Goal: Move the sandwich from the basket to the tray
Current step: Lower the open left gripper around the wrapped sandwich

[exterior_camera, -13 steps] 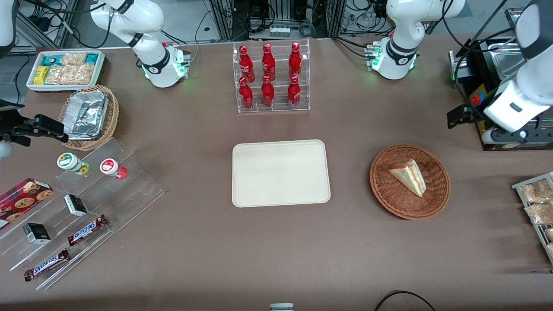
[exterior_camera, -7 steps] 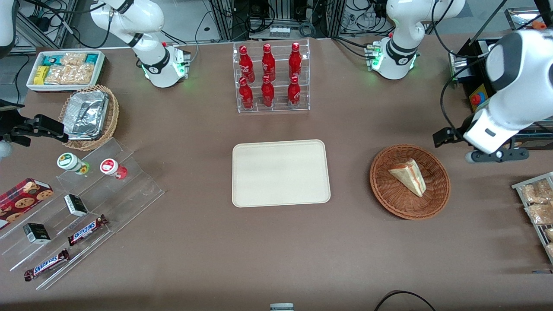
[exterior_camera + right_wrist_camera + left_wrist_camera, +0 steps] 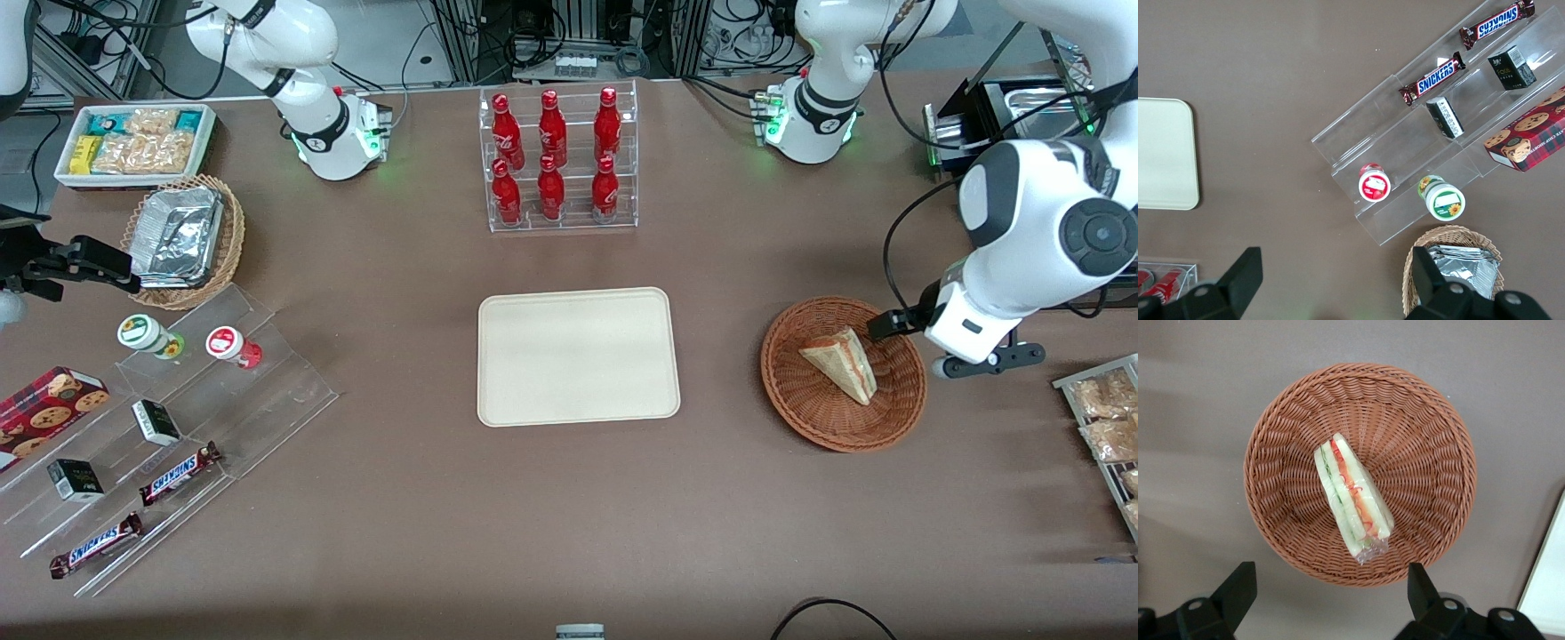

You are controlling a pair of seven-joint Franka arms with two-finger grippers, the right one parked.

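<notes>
The sandwich [image 3: 841, 363], a pale bread wedge with red and green filling, lies in the round reddish-brown wicker basket [image 3: 805, 409]. The cream tray [image 3: 578, 356] lies flat on the table, beside the basket toward the parked arm's end, with nothing on it. My left gripper [image 3: 892, 323] hangs above the basket's rim on the working arm's side. In the left wrist view the sandwich [image 3: 1351, 495] lies in the basket [image 3: 1425, 447], and the gripper [image 3: 1329, 600] is open and empty, its two black fingers [image 3: 1238, 592] spread wide above the table just outside the rim.
A clear rack of red bottles [image 3: 556, 160] stands farther from the camera than the tray. A black box with metal trays [image 3: 1005, 116] and a rack of snack bags [image 3: 1107, 427] flank the basket at the working arm's end. Snack shelves [image 3: 169, 427] lie toward the parked arm's end.
My left arm has swung down and toward the basket; the gripper went from over the black box to the basket's rim. The sandwich, basket and tray have not moved.
</notes>
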